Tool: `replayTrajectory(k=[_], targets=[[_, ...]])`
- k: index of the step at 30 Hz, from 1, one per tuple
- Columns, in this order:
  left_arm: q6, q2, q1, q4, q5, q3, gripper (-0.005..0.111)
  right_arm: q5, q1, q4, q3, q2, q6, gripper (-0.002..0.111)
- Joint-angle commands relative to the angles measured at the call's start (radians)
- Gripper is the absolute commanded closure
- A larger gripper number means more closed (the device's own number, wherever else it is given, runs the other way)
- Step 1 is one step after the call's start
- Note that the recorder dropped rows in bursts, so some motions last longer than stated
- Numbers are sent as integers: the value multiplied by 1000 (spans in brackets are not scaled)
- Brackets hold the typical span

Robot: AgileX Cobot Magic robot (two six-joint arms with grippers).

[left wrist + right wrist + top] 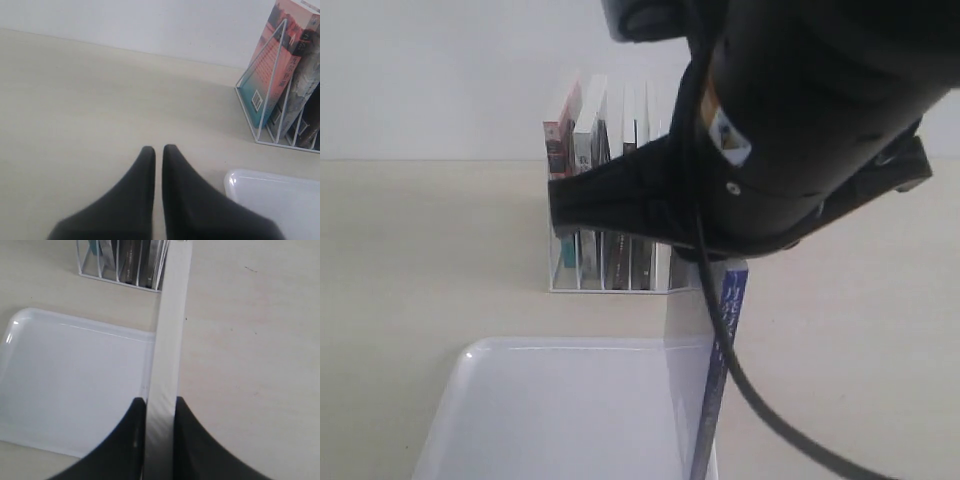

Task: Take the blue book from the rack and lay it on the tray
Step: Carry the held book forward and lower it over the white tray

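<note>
My right gripper point(160, 401) is shut on the blue book point(170, 335), whose white page edge runs away from the fingers. In the exterior view the blue book point(724, 350) hangs upright, dark blue spine with white characters showing, over the right rim of the white tray point(560, 420). The right arm's black body fills the upper right there and hides its gripper. The white wire rack point(610, 262) stands behind the tray, apart from the book. My left gripper point(158, 148) is shut on nothing, low over bare table to the left of the tray point(280, 200) and the rack point(272, 100).
The rack point(120, 265) holds several other books, among them a red and pink one point(563, 130) at its left end and dark-spined ones point(620, 250). Beige table point(420, 250) lies left and right of the tray. A black cable point(760, 400) hangs from the right arm.
</note>
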Motion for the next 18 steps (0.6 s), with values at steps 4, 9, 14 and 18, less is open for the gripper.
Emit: replayTrajectory(k=[4, 9, 14, 18], targets=[[2, -3, -1, -7, -2, 4, 102, -19, 2, -96, 3, 98, 56, 108], [2, -3, -1, -7, -2, 4, 102, -68, 2, -130, 3, 151, 97, 108], [2, -3, -1, -7, -2, 4, 102, -99, 2, -153, 3, 186, 124, 108], [2, -3, -1, -7, -2, 4, 102, -92, 2, -160, 3, 197, 135, 108]])
